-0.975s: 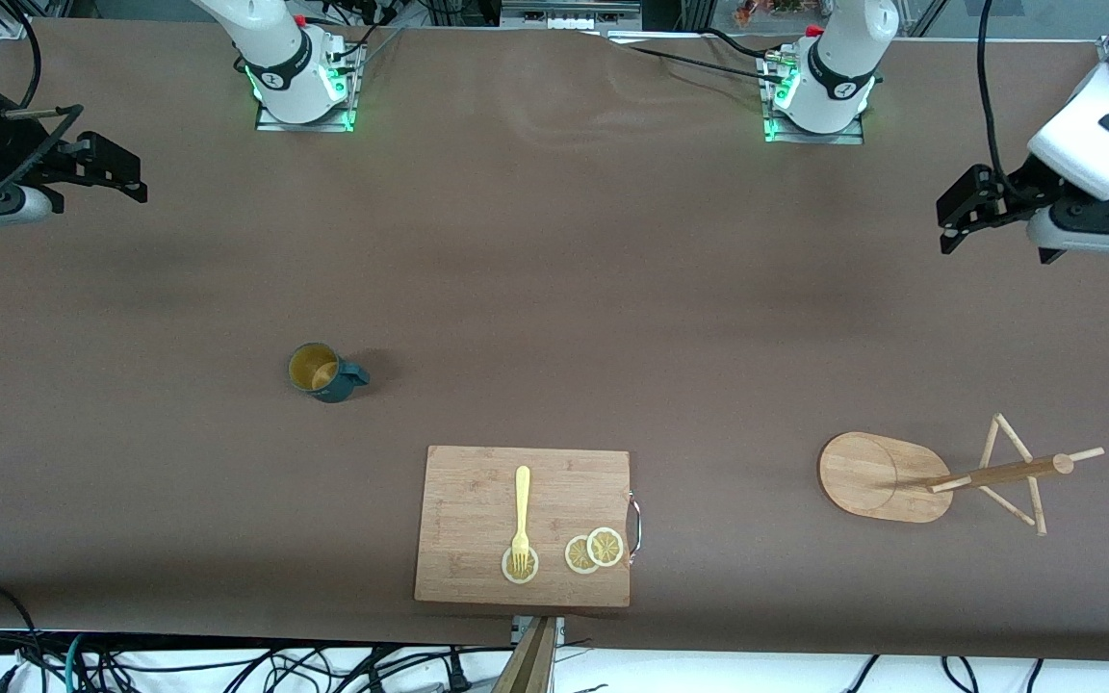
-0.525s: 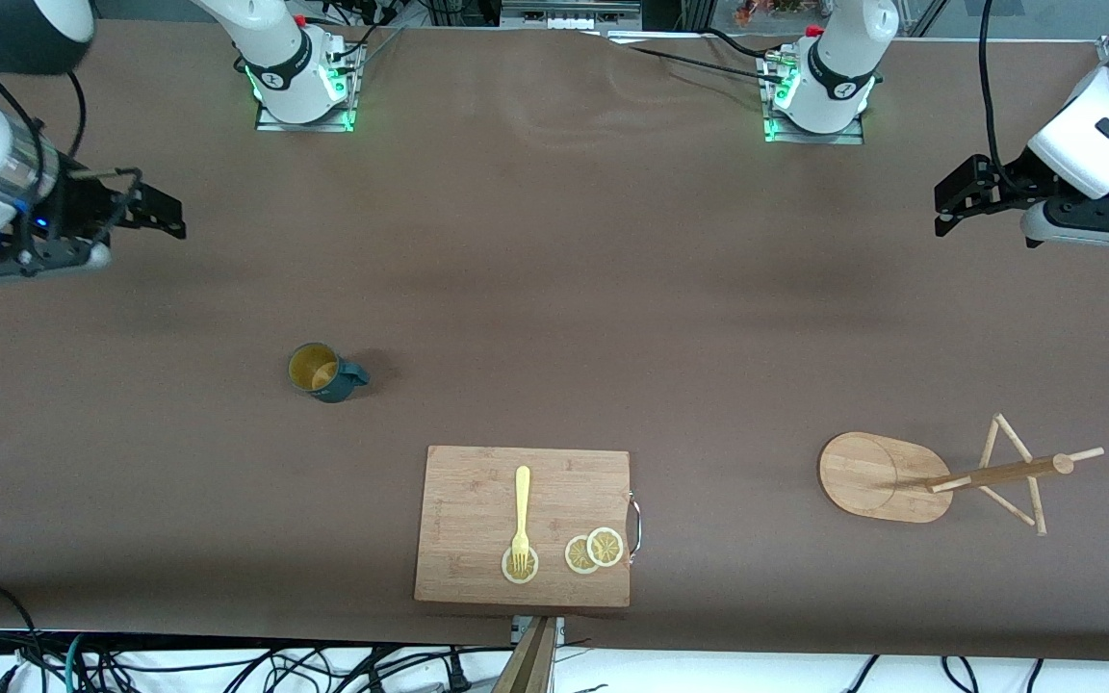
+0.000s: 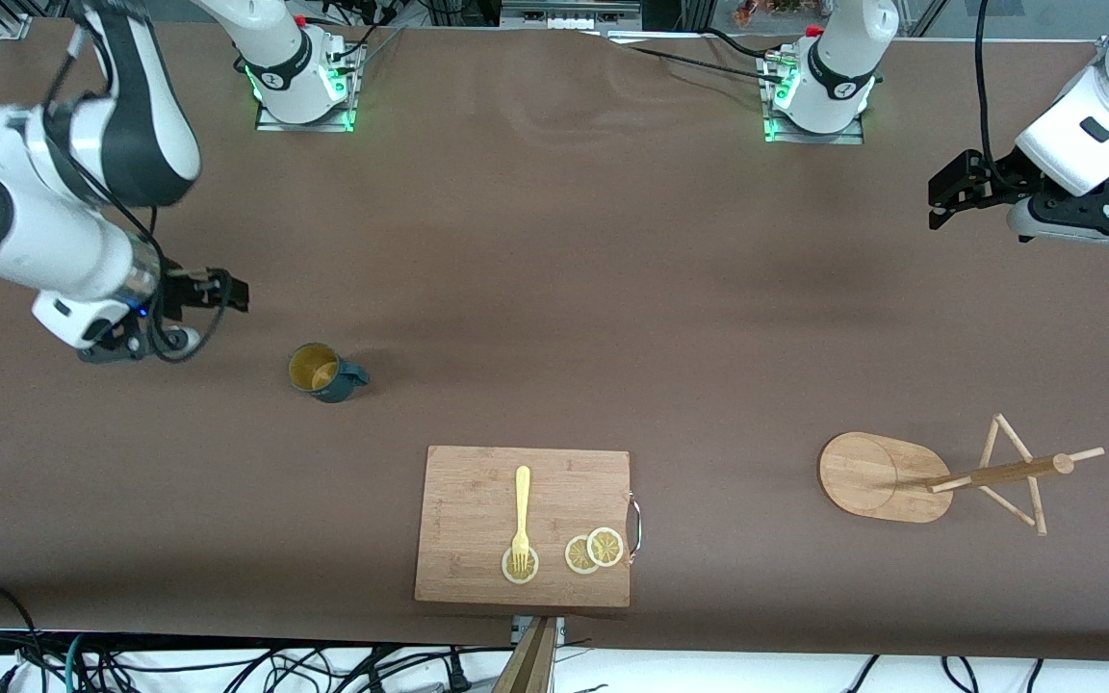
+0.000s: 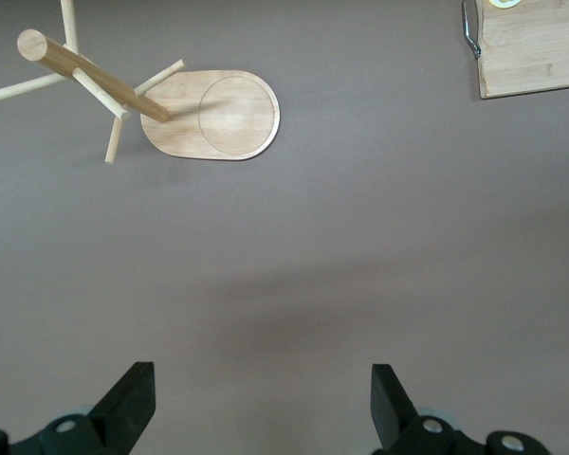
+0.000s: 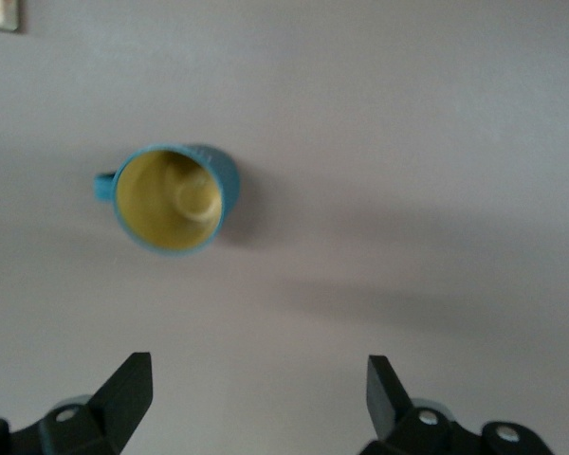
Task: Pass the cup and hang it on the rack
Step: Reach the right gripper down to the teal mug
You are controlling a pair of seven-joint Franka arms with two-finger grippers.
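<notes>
the cup [image 3: 325,372] stands upright on the table, well apart from the rack [image 3: 940,474] toward the right arm's end, handle pointing toward the rack. the right gripper [image 3: 227,291], jaws wide and empty, hangs well above the table, still short of the cup, and is far the nearer tool. a second ago it was well off near the table's end and has swung in, while the left gripper [image 3: 945,200], open and empty, waits and has barely moved.
</notes>
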